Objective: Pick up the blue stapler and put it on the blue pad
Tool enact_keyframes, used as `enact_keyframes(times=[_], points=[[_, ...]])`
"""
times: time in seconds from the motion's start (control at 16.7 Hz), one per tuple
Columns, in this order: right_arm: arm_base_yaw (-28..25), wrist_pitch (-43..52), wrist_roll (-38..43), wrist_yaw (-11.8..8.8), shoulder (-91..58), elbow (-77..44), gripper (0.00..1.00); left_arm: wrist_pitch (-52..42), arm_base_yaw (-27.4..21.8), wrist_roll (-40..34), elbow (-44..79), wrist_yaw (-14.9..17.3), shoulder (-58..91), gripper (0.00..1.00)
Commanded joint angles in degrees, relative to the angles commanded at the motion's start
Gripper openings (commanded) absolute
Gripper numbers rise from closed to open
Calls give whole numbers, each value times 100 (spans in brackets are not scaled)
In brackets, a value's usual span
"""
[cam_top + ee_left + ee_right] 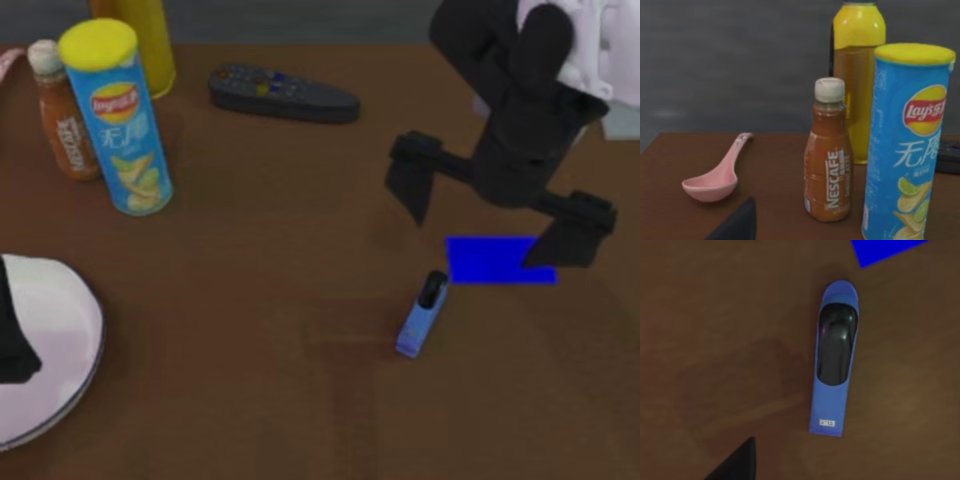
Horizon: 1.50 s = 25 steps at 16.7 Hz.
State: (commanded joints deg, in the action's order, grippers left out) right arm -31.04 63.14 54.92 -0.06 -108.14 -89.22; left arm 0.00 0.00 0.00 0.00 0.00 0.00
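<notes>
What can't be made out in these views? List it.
Vivid blue flat rectangular pad: top view, right gripper covers one corner; right wrist view, edge crops it.
Tall yellow plastic bottle: top view, edge crops its top.
Long dark grey remote: left wrist view, right edge crops most.
Left gripper: top view, left edge crops it.
</notes>
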Motion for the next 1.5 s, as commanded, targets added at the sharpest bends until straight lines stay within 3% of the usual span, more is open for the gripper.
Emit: enact_keyframes(times=[0.3,0.72,1.2,1.5], points=[[-330,634,595,8,-1112,-1009,100,0,0,0,0,0,0,100],[-322,641,622,7,-1168,-1039,100,0,0,0,0,0,0,100],[-355,-1060,642,13,-1706,78,100,0,0,0,0,0,0,100],[-364,-1316,654,14,-1815,277,100,0,0,0,0,0,0,100]])
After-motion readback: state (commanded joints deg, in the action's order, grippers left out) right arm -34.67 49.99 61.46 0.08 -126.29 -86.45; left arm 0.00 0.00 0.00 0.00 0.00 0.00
